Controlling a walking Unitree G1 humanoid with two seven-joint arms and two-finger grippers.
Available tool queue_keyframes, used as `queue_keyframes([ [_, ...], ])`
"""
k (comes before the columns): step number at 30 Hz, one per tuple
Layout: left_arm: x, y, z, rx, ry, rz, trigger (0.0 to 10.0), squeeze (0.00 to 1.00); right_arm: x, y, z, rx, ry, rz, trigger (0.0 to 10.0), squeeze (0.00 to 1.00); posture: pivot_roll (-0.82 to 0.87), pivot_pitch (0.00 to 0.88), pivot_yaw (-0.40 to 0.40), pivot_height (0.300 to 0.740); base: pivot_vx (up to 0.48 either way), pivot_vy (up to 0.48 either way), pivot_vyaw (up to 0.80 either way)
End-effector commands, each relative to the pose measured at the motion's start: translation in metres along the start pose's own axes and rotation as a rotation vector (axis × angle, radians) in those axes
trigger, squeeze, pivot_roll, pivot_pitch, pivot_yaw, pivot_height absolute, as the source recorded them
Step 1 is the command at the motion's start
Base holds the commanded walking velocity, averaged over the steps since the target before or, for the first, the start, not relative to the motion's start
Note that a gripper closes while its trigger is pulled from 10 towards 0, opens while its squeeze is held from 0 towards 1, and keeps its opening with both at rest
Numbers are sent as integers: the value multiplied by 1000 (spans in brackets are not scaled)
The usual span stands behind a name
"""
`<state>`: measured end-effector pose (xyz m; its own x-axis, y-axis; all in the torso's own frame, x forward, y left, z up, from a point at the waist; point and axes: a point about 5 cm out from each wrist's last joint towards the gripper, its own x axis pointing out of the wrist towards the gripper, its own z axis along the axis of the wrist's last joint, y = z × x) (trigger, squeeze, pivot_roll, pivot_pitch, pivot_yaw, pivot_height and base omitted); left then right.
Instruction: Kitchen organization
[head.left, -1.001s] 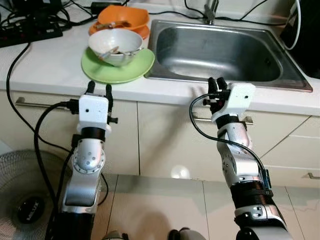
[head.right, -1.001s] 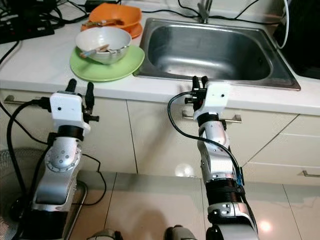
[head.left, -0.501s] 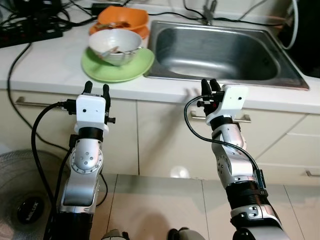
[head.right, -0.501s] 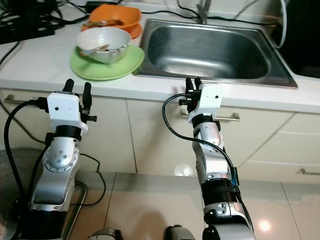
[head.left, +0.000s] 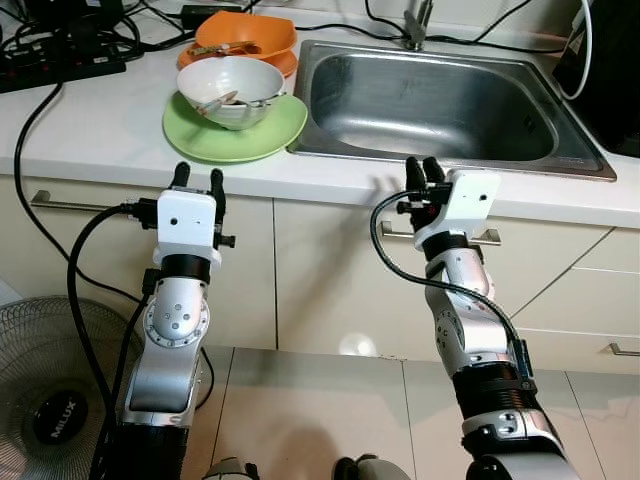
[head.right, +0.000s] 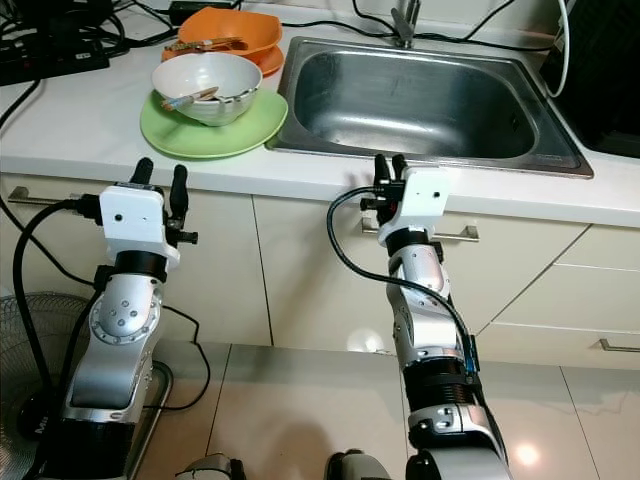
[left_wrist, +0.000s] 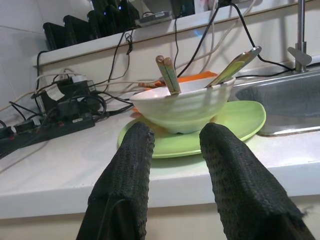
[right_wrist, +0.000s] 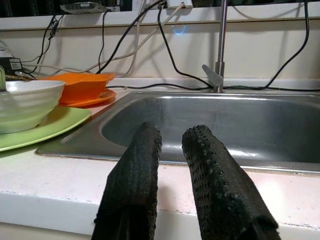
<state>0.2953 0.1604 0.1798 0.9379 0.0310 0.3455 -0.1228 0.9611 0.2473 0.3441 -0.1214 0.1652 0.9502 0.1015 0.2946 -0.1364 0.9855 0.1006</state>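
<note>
A white bowl (head.left: 231, 88) with a spoon and chopsticks in it sits on a green plate (head.left: 262, 136) at the counter's front, left of the steel sink (head.left: 430, 100). Behind it an orange bowl (head.left: 247, 33) rests on an orange plate. My left gripper (head.left: 198, 177) is raised just in front of the counter edge below the green plate, open and holding nothing; its wrist view looks straight at the bowl (left_wrist: 182, 107). My right gripper (head.left: 422, 167) stands at the counter edge in front of the sink (right_wrist: 250, 120), open by a narrow gap and holding nothing.
A faucet (head.left: 417, 22) rises behind the sink. A power strip with tangled cables (head.left: 60, 55) lies at the back left of the white counter (head.left: 90, 130). A dark appliance (head.left: 612, 80) stands at the right. Cabinet doors with bar handles (head.left: 70, 203) are below, a floor fan (head.left: 50, 400) lower left.
The whole picture is nearly unchanged. Both grippers keep much the same raised pose at the counter edge, and nothing was taken hold of.
</note>
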Motion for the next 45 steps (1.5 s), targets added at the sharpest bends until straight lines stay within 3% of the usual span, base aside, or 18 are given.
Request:
queue_keyframes([
  [1,1,0,2,4,-7,-5,10000,0,3,0,3,11,-14,1,10000,0,55,70,-44,718,262,0,0],
  [45,1,0,4,4,-18,-4,10000,0,2,4,-1,17,-4,23,10000,0,63,74,-44,718,280,0,-69],
])
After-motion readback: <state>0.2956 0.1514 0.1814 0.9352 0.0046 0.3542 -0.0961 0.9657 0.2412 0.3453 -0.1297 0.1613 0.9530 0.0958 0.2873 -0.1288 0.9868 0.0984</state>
